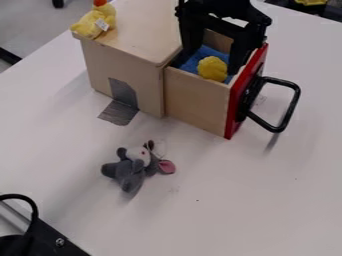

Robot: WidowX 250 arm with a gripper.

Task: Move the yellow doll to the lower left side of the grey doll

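The black gripper (pixel 206 63) hangs over the open drawer at the upper middle, its two fingers spread apart and reaching down into it. A round yellow thing (pixel 212 69) lies on the blue lining of the drawer, low between the fingers; I cannot tell if either finger touches it. On top of the wooden box, at its far left corner, a yellow plush doll (pixel 95 24) with an orange-red part and a white tag rests apart from the gripper. The grey doll (pixel 133 168) with a white face and pink ear lies on the table in front of the box.
The wooden box (pixel 127 75) has its drawer pulled out to the right, with a red front (pixel 245 95) and a black handle (pixel 291 106) sticking out. Grey tape (pixel 122 107) runs from the box to the white table (pixel 220 200). Black equipment (pixel 50 240) stands at the lower left corner.
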